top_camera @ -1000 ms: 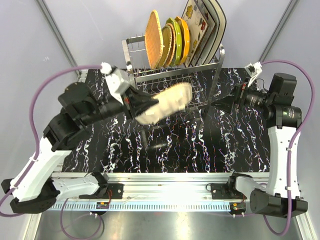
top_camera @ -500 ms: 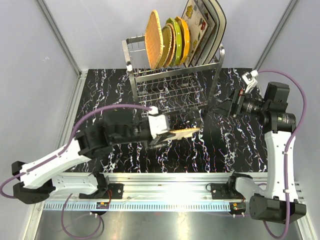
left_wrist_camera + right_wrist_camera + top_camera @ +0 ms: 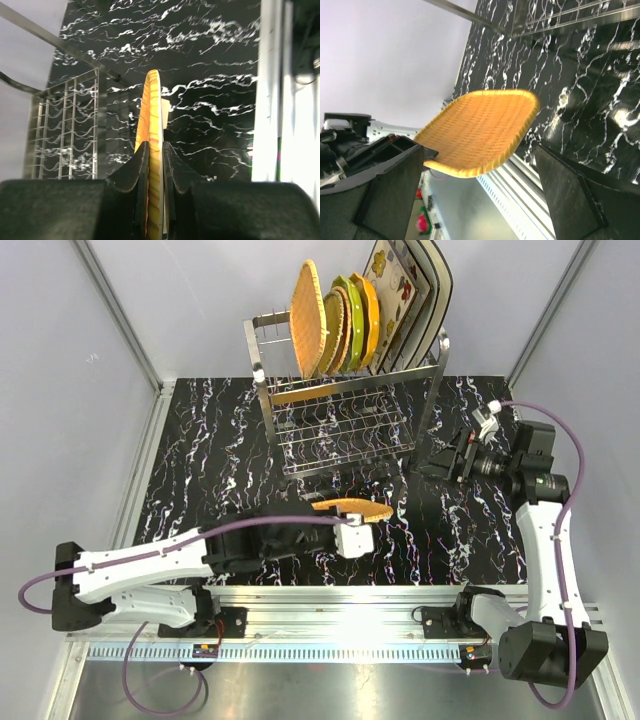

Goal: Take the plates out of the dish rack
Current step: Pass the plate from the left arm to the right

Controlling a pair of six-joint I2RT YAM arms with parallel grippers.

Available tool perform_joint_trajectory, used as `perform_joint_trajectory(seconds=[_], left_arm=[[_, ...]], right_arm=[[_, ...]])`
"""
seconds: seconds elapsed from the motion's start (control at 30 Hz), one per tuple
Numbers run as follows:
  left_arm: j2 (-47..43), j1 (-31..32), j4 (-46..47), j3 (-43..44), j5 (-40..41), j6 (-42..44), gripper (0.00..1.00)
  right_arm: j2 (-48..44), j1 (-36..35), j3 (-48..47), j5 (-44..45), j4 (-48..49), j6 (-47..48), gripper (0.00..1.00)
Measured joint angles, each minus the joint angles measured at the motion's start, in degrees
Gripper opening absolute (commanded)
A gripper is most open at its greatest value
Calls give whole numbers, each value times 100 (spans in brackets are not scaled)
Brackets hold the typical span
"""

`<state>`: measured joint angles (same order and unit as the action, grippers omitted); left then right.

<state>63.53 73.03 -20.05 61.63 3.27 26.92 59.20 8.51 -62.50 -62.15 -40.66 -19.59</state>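
Observation:
My left gripper (image 3: 346, 524) is shut on the rim of a tan woven plate (image 3: 352, 508) and holds it steeply tilted over the black marble table near the front. In the left wrist view the plate (image 3: 152, 120) shows edge-on between my fingers (image 3: 136, 167). In the right wrist view it (image 3: 480, 132) shows its broad face. My right gripper (image 3: 428, 464) is open and empty beside the right end of the steel dish rack (image 3: 340, 415). The rack's top tier holds tan woven plates (image 3: 308, 320), a yellow-green one (image 3: 351, 318), an orange one (image 3: 369, 315) and square flowered ones (image 3: 398, 290).
The rack stands at the back middle of the marble table (image 3: 220, 440) and shows at the left of the left wrist view (image 3: 65, 130). An aluminium rail (image 3: 330, 595) runs along the table's front edge. Grey walls close in the sides.
My left arm has swung down and forward from beside the rack, carrying the tan plate to a lower, tilted position near the front. My right gripper has shifted slightly forward and down.

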Motion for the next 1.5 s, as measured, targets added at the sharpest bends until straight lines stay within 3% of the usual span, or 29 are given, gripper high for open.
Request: perform_joint_trajectory(seconds=[0.37,0.6,0.97,1.1,1.43,1.5], left_arm=[[533,745,1443,-503,1515,1547,0],[927,935,2393,-608,1980,2315,0],[1467,1093,3694,-721,2365,3185,0],[1652,1104,3998,-750,2389,3394,0],[1939,1165,4328,-752,2444,3661,0],[1985,1180,4400,-752,2487,3672,0]], right_arm=[[98,-44,1224,-168,1034,-1390,98],[122,-98,1458,-199,1427,-1888,97],[160,-153,1604,-203,1904,-2500,82],[162,-170,1631,-214,2031,-2682,70],[166,-186,1709,-308,2430,-3097,0],[173,-177,1711,-308,2437,-3128,0]])
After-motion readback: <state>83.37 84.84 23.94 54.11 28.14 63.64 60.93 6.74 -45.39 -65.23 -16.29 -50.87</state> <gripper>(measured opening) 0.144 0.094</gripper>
